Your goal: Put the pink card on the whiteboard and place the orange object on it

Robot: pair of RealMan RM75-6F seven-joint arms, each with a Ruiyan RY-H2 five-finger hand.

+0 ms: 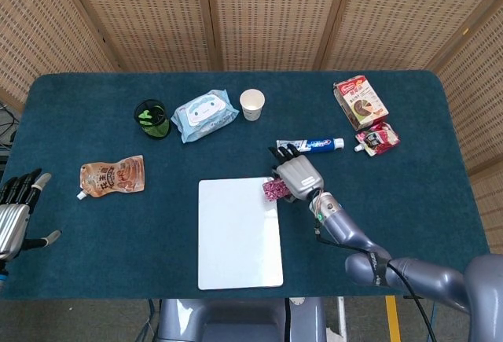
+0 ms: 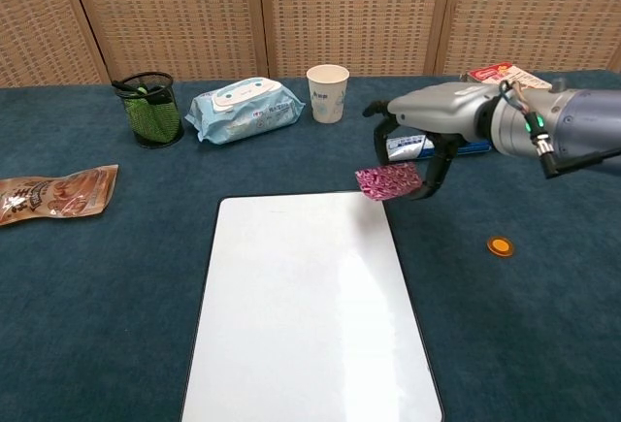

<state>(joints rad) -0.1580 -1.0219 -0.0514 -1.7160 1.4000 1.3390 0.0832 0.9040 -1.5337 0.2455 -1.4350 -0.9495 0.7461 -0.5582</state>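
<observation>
While the right hand point(image 2: 427, 126) pinches the pink card point(image 2: 388, 180) above the whiteboard's point(image 2: 306, 306) corner, carry it inward and lower it flat before releasing.

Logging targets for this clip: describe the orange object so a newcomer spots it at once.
Start at the whiteboard in the middle of the blue table. On bare cloth off its right edge lies the orange object, alone. It is a small flat round disc, the only orange thing on that side.
</observation>
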